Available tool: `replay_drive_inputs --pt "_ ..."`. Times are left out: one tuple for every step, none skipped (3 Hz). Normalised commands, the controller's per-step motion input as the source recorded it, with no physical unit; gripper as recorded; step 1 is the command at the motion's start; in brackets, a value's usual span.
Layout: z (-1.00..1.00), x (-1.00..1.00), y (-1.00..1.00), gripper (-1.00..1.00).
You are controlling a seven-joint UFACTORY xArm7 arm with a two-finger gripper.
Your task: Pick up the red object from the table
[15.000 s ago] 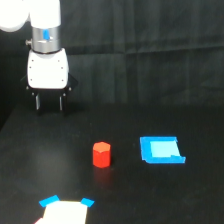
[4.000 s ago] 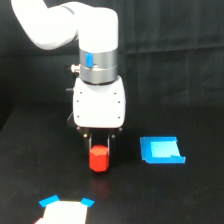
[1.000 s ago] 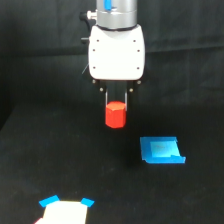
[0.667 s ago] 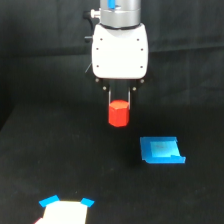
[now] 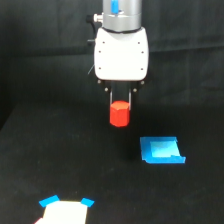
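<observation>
The red hexagonal block (image 5: 119,114) hangs in the middle of the frame, pinched at its top between the two dark fingers of the gripper (image 5: 120,102), which are clamped on it. It looks clear of the black tabletop (image 5: 60,165), with most of its body below the fingertips. To the lower right lies a flat blue tray-like piece (image 5: 161,150), well apart; at the bottom left sits a white piece with blue corners (image 5: 64,211). The pick looks essentially made. The risk I see is the shallow hold: only the upper part of the block sits between the fingers, so a jolt or quick swing of the arm could let it slip or twist out and drop back to the tabletop
</observation>
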Motion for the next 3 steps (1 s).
replay_drive_inputs --pt "1.00 0.61 -0.68 -1.00" --pt "1.00 0.49 -0.04 -1.00" --pt "0.45 1.00 -0.04 -1.00"
